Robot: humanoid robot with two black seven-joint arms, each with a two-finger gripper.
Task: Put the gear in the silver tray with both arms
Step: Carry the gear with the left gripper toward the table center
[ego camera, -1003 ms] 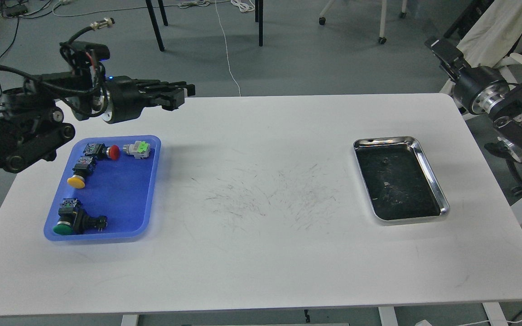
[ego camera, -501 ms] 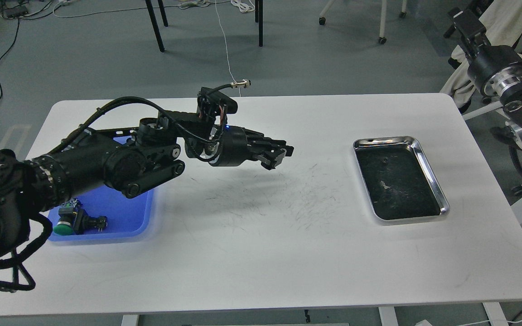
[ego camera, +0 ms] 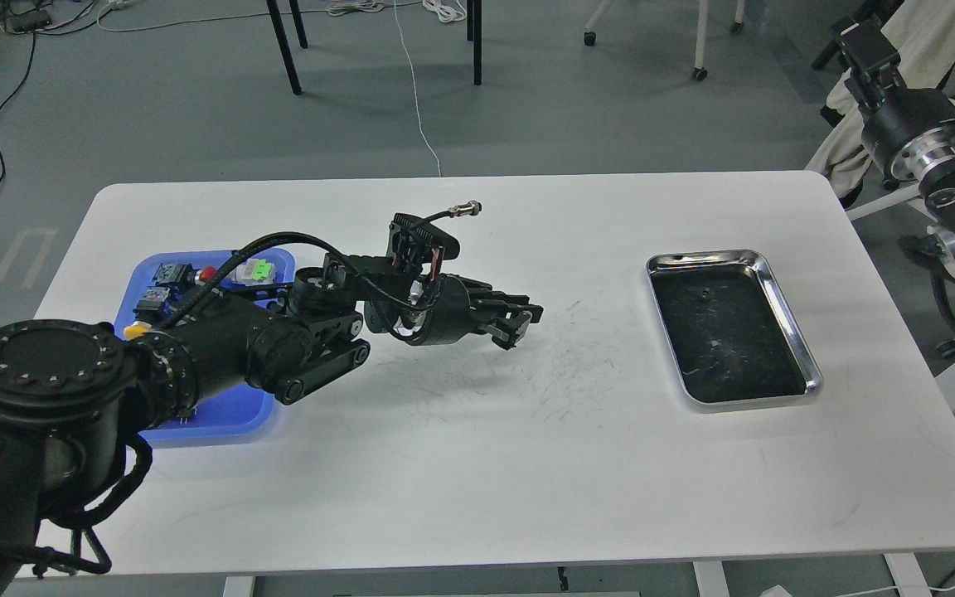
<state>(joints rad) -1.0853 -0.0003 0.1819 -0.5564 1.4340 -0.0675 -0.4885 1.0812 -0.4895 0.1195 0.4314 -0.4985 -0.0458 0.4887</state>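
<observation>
The silver tray lies on the right side of the white table, its dark scratched floor empty. The gear is several push-button parts in a blue plastic tray at the left: a red-capped one, a green-and-white one and a yellow-capped one show; my left arm hides the others. My left gripper hangs low over the table's middle, pointing right, well short of the silver tray. Its dark fingers cannot be told apart, and I see nothing in them. My right gripper is raised beyond the table's far right corner.
The table has dark scratch marks at its middle, under the left gripper. Chair legs and cables stand on the floor behind the table. A white frame stands off the right edge.
My left arm has swung from above the back left corner to the table's middle and dropped lower, now covering part of the blue tray. My right arm has lifted up and back.
</observation>
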